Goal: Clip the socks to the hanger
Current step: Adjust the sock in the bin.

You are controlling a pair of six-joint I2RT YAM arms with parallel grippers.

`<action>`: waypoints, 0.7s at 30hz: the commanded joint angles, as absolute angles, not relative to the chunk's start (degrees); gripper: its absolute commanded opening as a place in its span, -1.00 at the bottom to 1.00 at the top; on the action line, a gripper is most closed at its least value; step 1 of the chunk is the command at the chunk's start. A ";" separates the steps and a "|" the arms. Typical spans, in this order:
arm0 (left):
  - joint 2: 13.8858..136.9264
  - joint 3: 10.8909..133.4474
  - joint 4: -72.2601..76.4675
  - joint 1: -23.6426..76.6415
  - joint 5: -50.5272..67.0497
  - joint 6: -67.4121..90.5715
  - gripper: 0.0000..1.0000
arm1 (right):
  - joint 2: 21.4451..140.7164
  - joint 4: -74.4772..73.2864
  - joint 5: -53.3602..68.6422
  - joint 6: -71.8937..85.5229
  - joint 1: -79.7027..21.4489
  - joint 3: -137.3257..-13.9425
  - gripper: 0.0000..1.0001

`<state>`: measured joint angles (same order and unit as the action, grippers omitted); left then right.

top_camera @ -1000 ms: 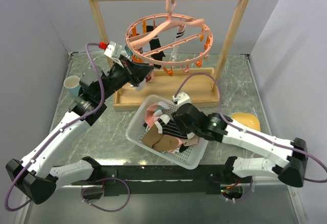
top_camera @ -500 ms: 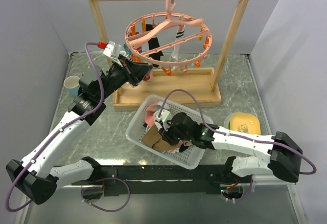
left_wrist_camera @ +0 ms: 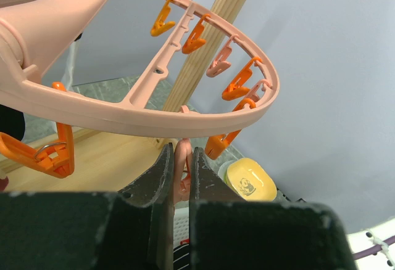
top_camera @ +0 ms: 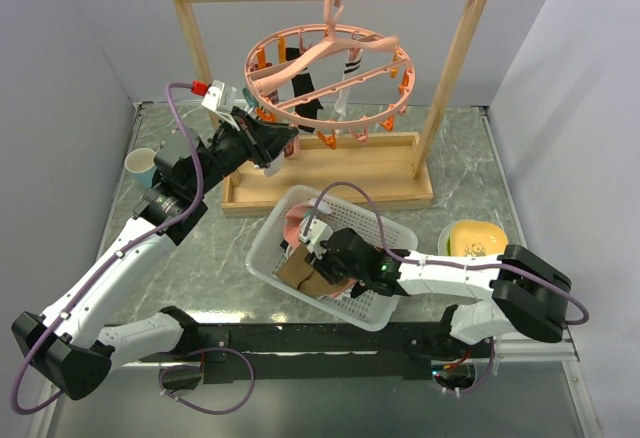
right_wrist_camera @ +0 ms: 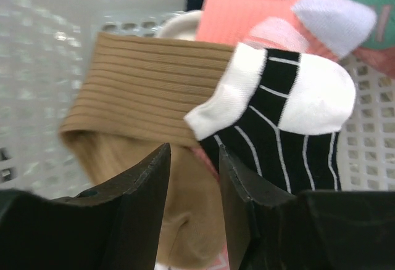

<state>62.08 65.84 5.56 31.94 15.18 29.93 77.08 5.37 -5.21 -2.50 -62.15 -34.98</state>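
Pinching a pale pink clip (left_wrist_camera: pixel 182 177) under the salmon hanger (left_wrist_camera: pixel 154 121), the left gripper (left_wrist_camera: pixel 181 159) is closed; the right gripper (right_wrist_camera: pixel 194 159) gapes halfway, empty, at a ribbed tan sock (right_wrist_camera: pixel 136 85) in the white basket.

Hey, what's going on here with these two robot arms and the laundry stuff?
Two robot arms are hanging laundry on a round pink hanger. The left gripper is pinched shut on a pink clip under its ring. The right gripper is down in the white basket, jaws apart just above a tan sock and a striped sock, gripping nothing yet. A couple of socks already hang from the hanger.
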 commanded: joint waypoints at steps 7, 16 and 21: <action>60.91 65.57 3.43 31.38 17.49 31.90 -0.79 | 75.85 14.50 -13.45 -1.06 -62.67 -31.64 -0.43; 60.82 65.83 2.99 31.20 17.75 32.34 -0.79 | 77.61 16.35 -14.68 -0.79 -62.75 -32.34 -0.74; 60.91 65.83 2.99 31.29 17.75 32.17 -0.79 | 73.49 14.86 -14.76 -0.44 -62.67 -33.14 -1.00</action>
<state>62.08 65.84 5.10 31.31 15.29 31.18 77.47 13.23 -13.08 -1.08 -62.39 -31.70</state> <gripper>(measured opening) 0.108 0.022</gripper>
